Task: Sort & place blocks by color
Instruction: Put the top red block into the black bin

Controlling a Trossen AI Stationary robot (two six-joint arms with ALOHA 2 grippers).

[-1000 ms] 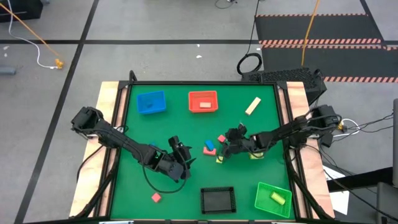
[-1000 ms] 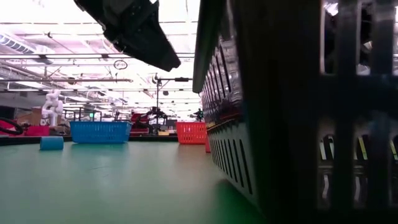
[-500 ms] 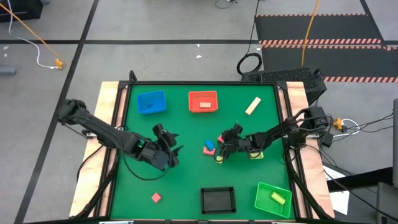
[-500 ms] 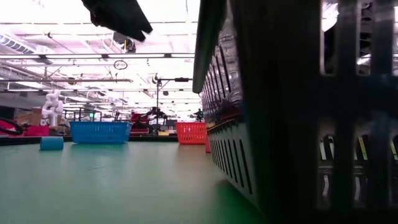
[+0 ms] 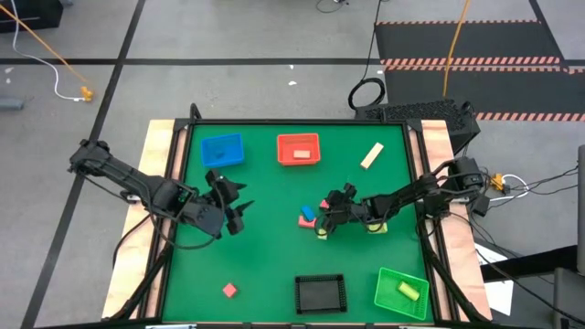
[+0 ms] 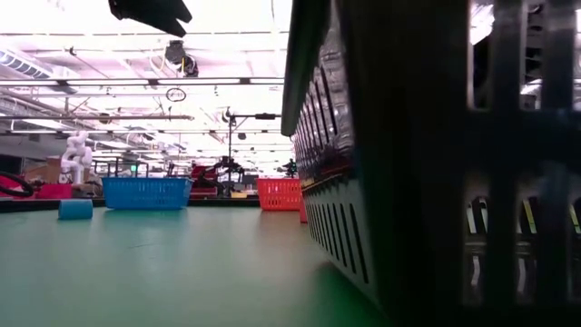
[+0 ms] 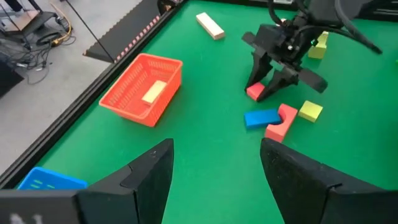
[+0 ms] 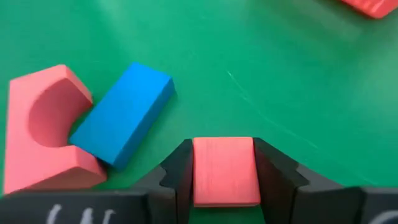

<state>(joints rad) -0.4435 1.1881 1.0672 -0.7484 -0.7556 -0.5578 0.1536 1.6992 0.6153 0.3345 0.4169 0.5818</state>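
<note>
- High view: the square red tray (image 5: pixel 298 149) is holding a tan wooden bar; the green tray (image 5: pixel 401 291) is holding a yellow-green bar; the blue tray (image 5: pixel 222 151) and black tray (image 5: pixel 320 293) are sitting on the green surface (image 5: pixel 274 256).
- Left wrist view: the left hand (image 7: pixel 214 165) is hovering released.
- Right wrist view: the right hand (image 8: pixel 225 169) is grasping a pink rectangular block (image 8: pixel 225 170), beside a blue rectangular block (image 8: pixel 124 112).

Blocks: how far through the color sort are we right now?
Done: blocks sit in the red tray, blue tray and green tray. In hand: right gripper shut on a pink block. Left: blue bar, pink arch, yellow cube, tan bar.
</note>
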